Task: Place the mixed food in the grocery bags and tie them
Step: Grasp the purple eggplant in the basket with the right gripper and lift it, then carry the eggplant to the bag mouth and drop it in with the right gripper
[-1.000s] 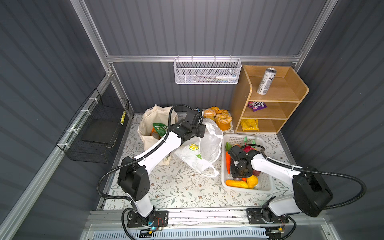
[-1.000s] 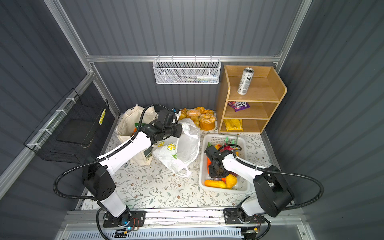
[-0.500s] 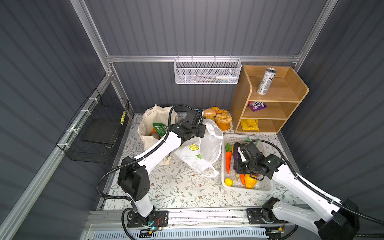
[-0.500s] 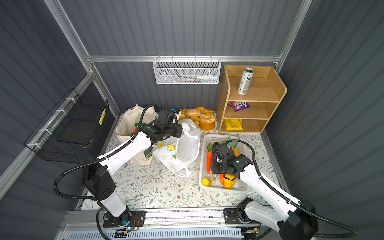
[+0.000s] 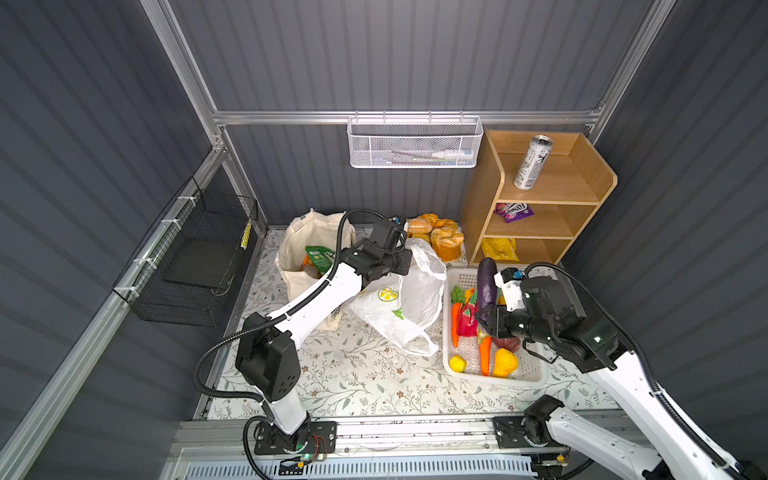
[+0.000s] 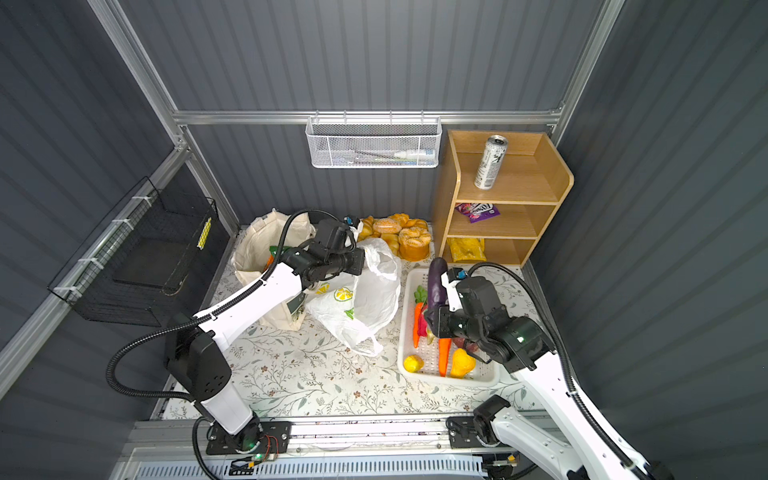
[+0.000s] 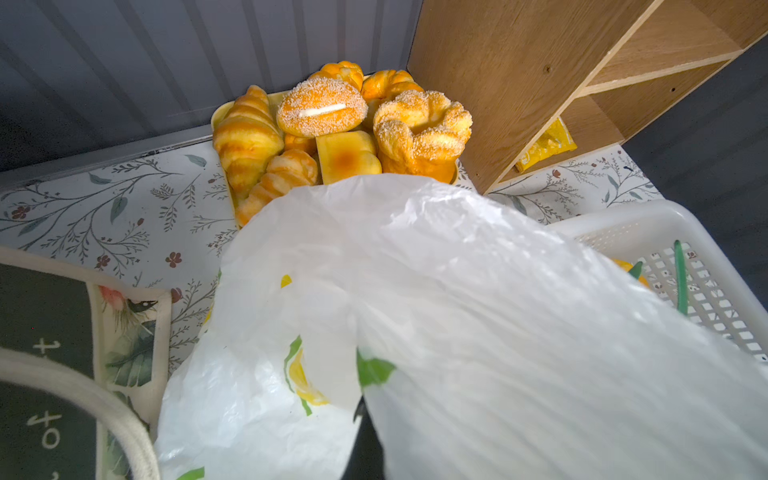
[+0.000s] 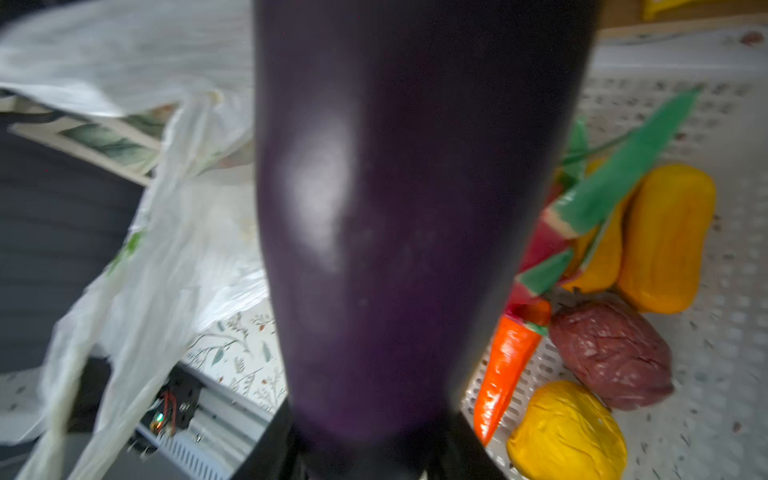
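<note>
Two carrots [image 5: 456, 323] lie in the basket [image 5: 494, 376] near the eggplant [image 5: 486, 286].

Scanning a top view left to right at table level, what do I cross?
From the left: black wire wall basket → cream canvas tote bag → white lemon-printed plastic bag → white perforated plastic basket.

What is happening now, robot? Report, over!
Left gripper shut on plastic bag. Right gripper shut on eggplant, upright above basket. Basket rim stands between eggplant and plastic bag.
</note>
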`<state>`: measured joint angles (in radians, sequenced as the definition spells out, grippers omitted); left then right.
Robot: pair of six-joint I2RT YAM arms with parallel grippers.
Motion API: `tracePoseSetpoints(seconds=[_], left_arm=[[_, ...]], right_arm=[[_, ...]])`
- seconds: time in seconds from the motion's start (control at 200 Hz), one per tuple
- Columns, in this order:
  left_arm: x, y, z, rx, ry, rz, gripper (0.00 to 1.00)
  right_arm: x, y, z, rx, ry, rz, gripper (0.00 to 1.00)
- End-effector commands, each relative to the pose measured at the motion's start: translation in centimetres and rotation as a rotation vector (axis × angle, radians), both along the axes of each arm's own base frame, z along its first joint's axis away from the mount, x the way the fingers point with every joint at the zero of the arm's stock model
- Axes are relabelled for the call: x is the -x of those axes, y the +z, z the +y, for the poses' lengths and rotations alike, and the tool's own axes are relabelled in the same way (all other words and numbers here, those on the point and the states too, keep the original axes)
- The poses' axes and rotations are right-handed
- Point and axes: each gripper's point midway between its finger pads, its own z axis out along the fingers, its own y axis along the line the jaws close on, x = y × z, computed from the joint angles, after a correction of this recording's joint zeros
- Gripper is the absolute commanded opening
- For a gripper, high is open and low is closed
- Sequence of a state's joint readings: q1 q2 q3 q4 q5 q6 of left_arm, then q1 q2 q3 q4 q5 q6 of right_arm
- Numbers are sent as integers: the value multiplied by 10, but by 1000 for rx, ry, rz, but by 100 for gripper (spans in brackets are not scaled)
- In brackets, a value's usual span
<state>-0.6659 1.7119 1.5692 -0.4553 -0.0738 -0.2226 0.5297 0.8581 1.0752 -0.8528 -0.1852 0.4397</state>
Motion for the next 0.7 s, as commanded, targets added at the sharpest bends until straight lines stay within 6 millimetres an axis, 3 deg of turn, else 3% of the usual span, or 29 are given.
tracePoseSetpoints(seconds=[0.0,0.17,0.395,0.555,0.695], left_arm=[[-2,10,-5,26,-15,6,0],[-3,16,-5,34,-11,3,0],[-5,14,-7,28,-13,11,0],[-6,15,-9,34,-16,14,0],[-5,14,-11,40,-26,21,0]], right_arm=[[29,24,39,-132,299,0,31],[57,28,61,-259,478,74,30],[87,-2,58,-317,534,167,31],[80,-17,62,-323,511,188,32],[57,-26,71,-317,473,188,31]])
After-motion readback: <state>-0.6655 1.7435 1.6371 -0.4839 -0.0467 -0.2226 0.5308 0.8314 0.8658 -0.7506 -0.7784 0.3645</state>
